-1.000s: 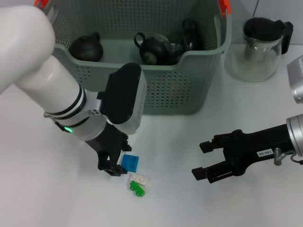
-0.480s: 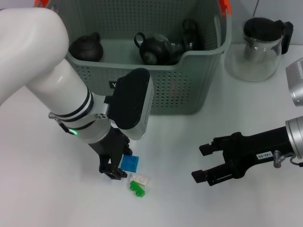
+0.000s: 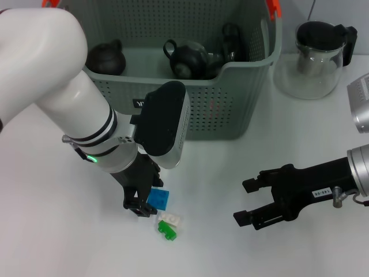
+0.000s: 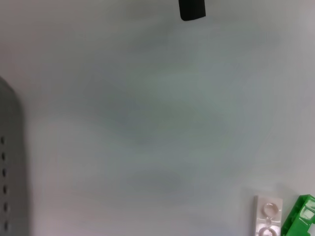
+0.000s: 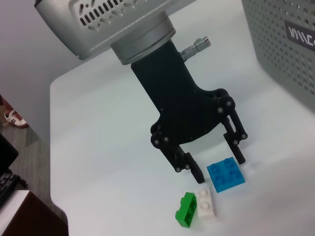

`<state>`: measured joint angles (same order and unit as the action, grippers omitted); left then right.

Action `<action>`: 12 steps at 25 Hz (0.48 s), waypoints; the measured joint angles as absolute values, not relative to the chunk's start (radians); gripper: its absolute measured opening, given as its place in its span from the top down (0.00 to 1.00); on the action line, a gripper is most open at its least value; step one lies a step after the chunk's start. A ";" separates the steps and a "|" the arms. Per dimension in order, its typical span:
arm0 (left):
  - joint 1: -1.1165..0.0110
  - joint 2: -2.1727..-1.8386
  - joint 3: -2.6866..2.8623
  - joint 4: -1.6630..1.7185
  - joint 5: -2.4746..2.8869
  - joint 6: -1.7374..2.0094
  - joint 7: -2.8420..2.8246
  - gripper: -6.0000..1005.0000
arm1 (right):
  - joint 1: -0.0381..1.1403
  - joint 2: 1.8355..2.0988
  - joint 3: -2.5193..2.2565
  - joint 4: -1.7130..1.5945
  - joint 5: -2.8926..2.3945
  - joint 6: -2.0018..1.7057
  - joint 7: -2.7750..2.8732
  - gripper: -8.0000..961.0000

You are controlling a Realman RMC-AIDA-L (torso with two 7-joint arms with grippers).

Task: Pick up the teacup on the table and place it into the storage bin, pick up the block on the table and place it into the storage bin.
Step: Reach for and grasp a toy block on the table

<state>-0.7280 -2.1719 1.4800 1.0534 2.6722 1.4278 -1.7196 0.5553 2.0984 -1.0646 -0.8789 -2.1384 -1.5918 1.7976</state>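
Down at the counter point(image 3: 52, 231), at about 6 o'clock from the storage bin point(image 3: 230, 115), the left gripper point(image 5: 215, 164) hangs with its jaws spread and empty; the blue block point(image 3: 158, 199) lies flat between them. The arm should keep the jaws astride the block, clear of the white brick point(image 3: 171, 219) and green brick point(image 3: 167, 230), before squeezing. At 3 o'clock the right gripper point(image 3: 249, 201) idles, jaws apart, empty.
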 joint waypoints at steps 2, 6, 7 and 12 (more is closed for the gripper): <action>-0.731 -2.172 1.480 1.048 2.672 1.425 -1.720 0.44 | 0.555 2.098 -1.065 -0.873 -2.139 -1.589 1.795 0.03; -0.733 -2.172 1.485 1.041 2.672 1.417 -1.721 0.44 | 0.555 2.097 -1.065 -0.870 -2.140 -1.583 1.788 0.03; -0.735 -2.172 1.487 1.037 2.672 1.417 -1.721 0.44 | 0.555 2.097 -1.065 -0.869 -2.140 -1.583 1.786 0.03; -0.748 -2.172 1.490 1.013 2.672 1.416 -1.722 0.44 | 0.555 2.097 -1.065 -0.868 -2.140 -1.582 1.784 0.03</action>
<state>-0.7483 -2.1721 1.4898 1.0130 2.6722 1.4157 -1.7219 0.5553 2.0969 -1.0645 -0.8681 -2.1400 -1.5818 1.7843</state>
